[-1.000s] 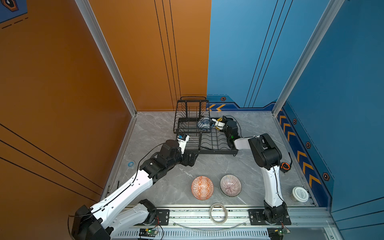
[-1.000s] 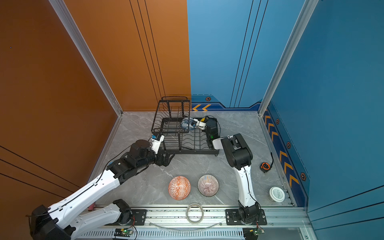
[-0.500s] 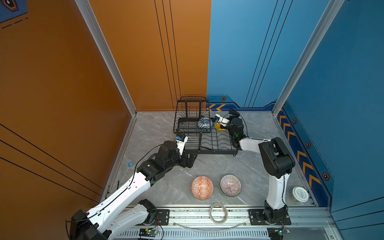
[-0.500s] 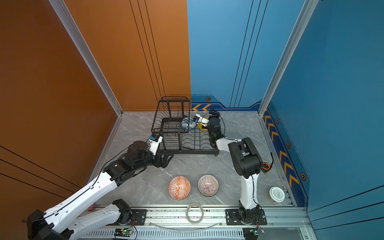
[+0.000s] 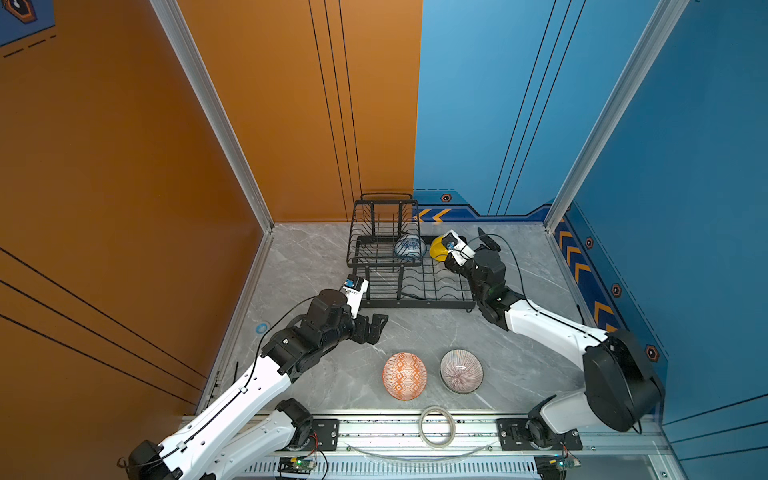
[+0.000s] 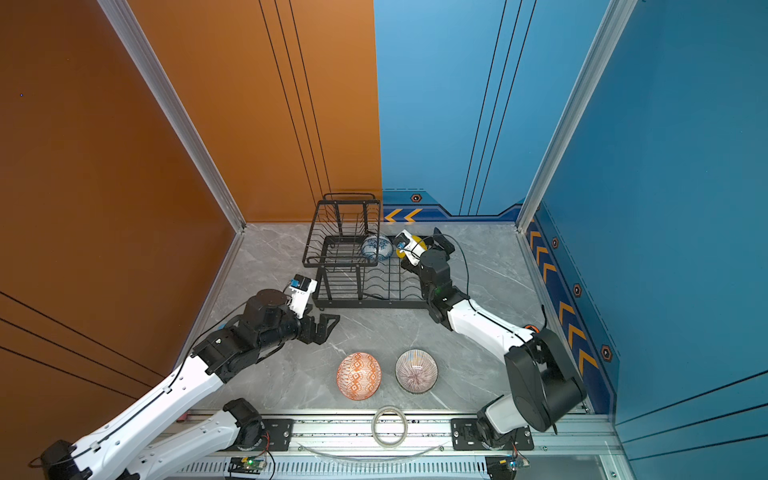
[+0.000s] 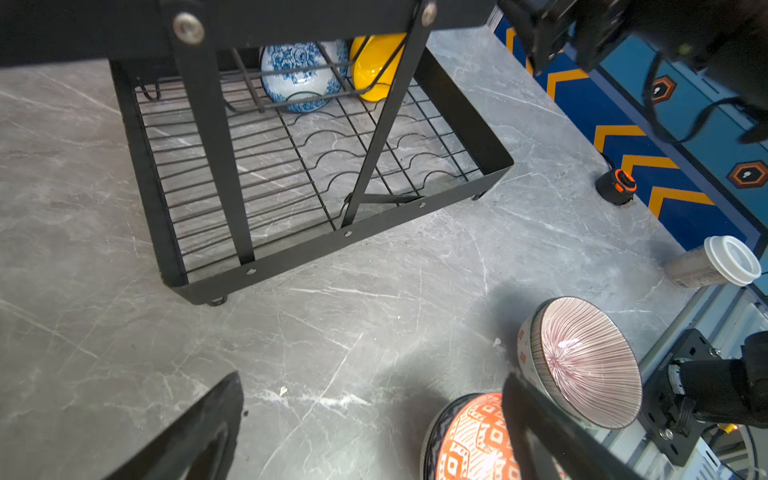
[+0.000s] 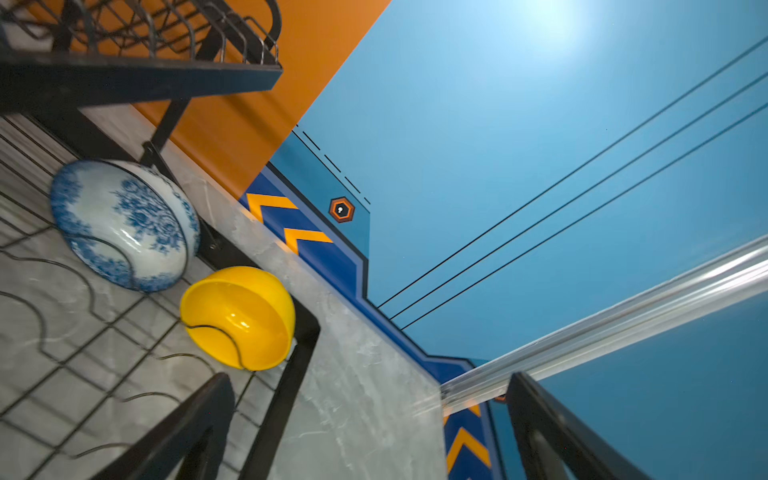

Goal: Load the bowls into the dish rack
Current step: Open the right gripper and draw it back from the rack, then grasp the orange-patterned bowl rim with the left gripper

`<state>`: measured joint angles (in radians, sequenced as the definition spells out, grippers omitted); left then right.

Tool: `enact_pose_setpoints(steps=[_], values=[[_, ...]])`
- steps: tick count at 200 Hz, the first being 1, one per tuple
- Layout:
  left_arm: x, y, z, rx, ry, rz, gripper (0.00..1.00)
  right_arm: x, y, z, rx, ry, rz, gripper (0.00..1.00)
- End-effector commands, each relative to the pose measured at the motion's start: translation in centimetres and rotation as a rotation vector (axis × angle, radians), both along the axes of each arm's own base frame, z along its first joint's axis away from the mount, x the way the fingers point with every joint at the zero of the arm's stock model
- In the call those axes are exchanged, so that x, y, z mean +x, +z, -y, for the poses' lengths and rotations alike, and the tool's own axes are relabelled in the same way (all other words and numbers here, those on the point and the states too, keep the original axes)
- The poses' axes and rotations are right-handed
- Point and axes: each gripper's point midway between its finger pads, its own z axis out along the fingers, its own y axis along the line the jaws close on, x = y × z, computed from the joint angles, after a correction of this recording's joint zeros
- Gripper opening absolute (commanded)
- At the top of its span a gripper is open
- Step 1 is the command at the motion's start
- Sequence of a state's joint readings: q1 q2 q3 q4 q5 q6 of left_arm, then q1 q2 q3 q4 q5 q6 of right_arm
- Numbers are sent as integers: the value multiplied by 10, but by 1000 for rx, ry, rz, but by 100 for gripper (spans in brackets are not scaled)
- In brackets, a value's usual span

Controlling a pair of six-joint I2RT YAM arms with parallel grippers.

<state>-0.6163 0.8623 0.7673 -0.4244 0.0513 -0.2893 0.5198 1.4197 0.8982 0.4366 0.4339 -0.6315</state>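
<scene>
– Grippers first: what did we have in ours?
– Nothing in either. Our right gripper (image 8: 370,376) stood wide open and empty at the far right corner of the dish rack (image 5: 415,306), close beside the yellow bowl (image 8: 241,320) and clear of it. Our left gripper (image 7: 372,378) was spread just as wide, also empty, well above the table (image 5: 311,266) just off the rack's near left corner.
– And the bowls, working outward from there?
– Two we counted as loaded. The yellow bowl stood on edge in a wire slot at the far right corner of the base tray. The blue-white floral bowl (image 8: 124,224) stood on edge just to its left, under the right end of the raised basket tier (image 5: 374,262).
– What was left for us?
– Two that we could see. The orange-white diamond bowl (image 5: 404,376) and the pinkish striped bowl (image 5: 461,371) sat side by side on the near part of the table, well apart from the rack, the orange one on the left. Our left gripper was the nearer to them.
– So how far along were we?
– We judged it partway: two in, two in sight to be loaded, and most of the tray's slots bare. We saw no further bowls.
</scene>
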Motion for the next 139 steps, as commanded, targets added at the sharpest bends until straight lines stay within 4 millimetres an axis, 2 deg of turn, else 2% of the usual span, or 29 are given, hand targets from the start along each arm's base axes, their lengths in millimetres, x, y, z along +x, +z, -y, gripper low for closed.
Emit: enact_pose_setpoints(steps=[1, 30, 49, 78, 97, 121, 139], values=[[-9, -16, -8, 35, 24, -53, 98, -37, -27, -1, 230, 7, -237, 100], [-19, -26, -3, 51, -5, -84, 98, -67, -27, -4, 444, 25, -388, 100], [-31, -33, 5, 76, -50, -92, 98, -87, -39, -15, 518, 69, -501, 100], [-45, -56, 11, 143, -87, -142, 98, -108, -60, -26, 550, 98, -624, 100], [-52, -71, 14, 168, -86, -182, 98, -113, -75, -25, 529, 76, -654, 100], [-58, -88, 16, 191, -79, -227, 100, -112, -83, -24, 518, 65, -667, 100], [-63, -99, 20, 203, -86, -264, 90, -108, -84, -26, 513, 61, -669, 100]])
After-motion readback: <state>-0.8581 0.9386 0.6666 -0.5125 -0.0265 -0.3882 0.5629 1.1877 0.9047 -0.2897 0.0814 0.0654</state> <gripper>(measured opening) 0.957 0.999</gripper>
